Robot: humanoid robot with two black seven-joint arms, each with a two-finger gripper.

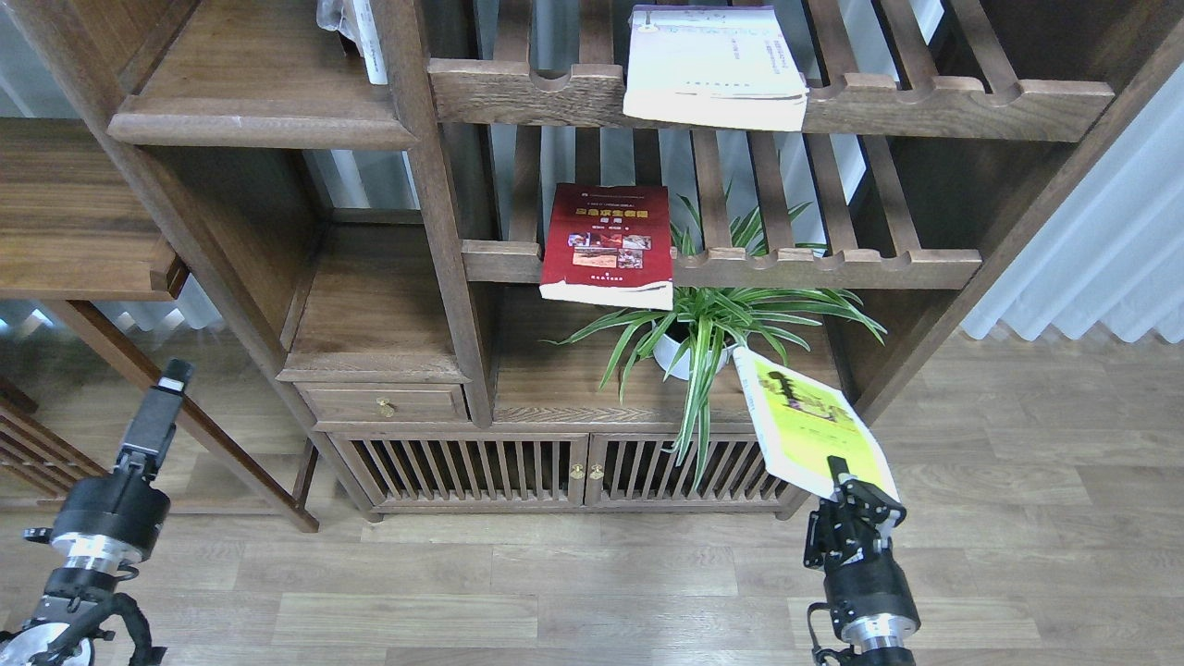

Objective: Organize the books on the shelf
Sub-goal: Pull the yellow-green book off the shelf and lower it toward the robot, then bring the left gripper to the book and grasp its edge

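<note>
My right gripper is shut on the lower edge of the lime-yellow book and holds it tilted, low in front of the bookcase's lower right. The dark red book lies on the middle slatted rack, overhanging its front rail. The white-lavender book lies on the upper slatted rack. The solid plank shelf with the moulded edge is at the upper left. My left gripper is low at the left, away from the books; its fingers cannot be told apart.
A spider plant in a white pot stands on the lower cabinet top, close left of the held book. Slatted cabinet doors are below. A side table is at the left. White curtains hang at the right.
</note>
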